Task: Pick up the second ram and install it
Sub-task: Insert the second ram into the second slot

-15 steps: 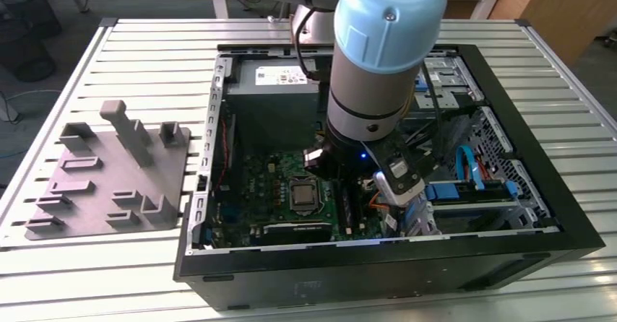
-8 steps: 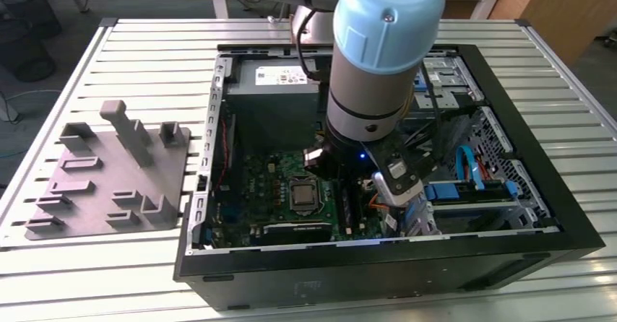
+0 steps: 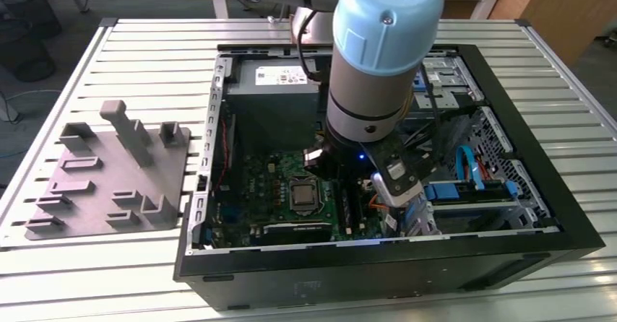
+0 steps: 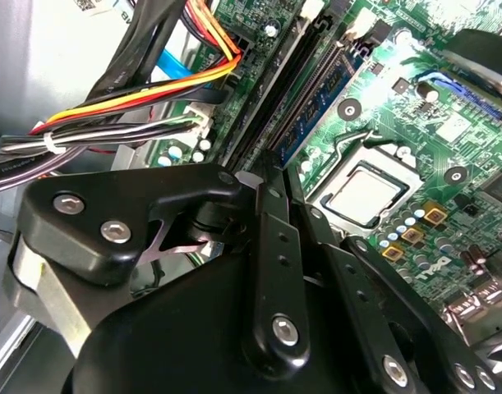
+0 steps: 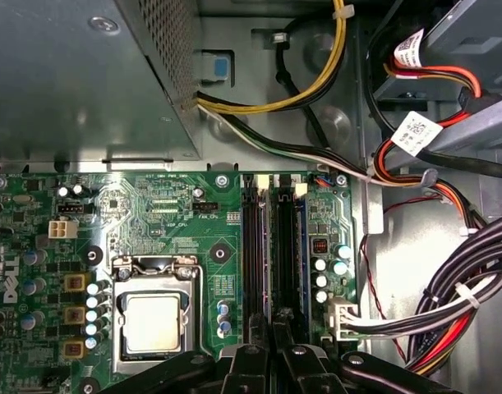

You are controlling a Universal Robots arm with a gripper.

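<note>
The second ram [image 5: 273, 246] shows edge-on as a thin dark strip, lined up along the motherboard's memory slots [image 5: 252, 246]. My gripper [image 5: 273, 351] is low inside the open computer case [image 3: 386, 268], its two black fingers [image 5: 247, 361] drawn close together on the near end of the stick. In the second wrist view the gripper [image 4: 271, 176] sits right over the slots, and the ram [image 4: 277, 90] runs away from it beside a blue slot [image 4: 320, 103]. In the exterior view the gripper [image 3: 359, 183] is over the green motherboard [image 3: 260, 192].
The processor socket [image 5: 152, 320] lies beside the slots. Bundled cables [image 5: 448, 304] and the metal power supply box [image 5: 70, 74] crowd the space around them. A grey plastic fixture [image 3: 106, 185] with upright posts stands on the slatted table at the exterior view's left.
</note>
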